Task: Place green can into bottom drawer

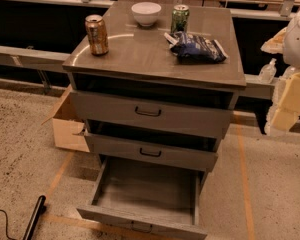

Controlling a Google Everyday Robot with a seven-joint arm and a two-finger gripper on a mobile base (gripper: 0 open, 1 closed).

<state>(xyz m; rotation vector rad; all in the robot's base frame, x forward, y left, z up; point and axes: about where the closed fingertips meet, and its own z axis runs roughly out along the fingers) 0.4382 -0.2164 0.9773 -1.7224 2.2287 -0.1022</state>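
Grey cabinet (pixel 150 59) with bottom drawer (pixel 140 184) pulled open; white arm (pixel 299 31) at right edge, gripper state impossible to tell. On top: dark bag (pixel 196 47), white bowl (pixel 146 13), gold can (pixel 96 34) at left, green can (pixel 180 18) upright at back between bowl and bag. Apparently pre-grasp; next calls for reaching in and closing around green can without nudging its neighbours.

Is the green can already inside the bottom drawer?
No, the green can stands on the cabinet top by the white bowl, the bottom drawer lies open, and the end effector is at the right edge.
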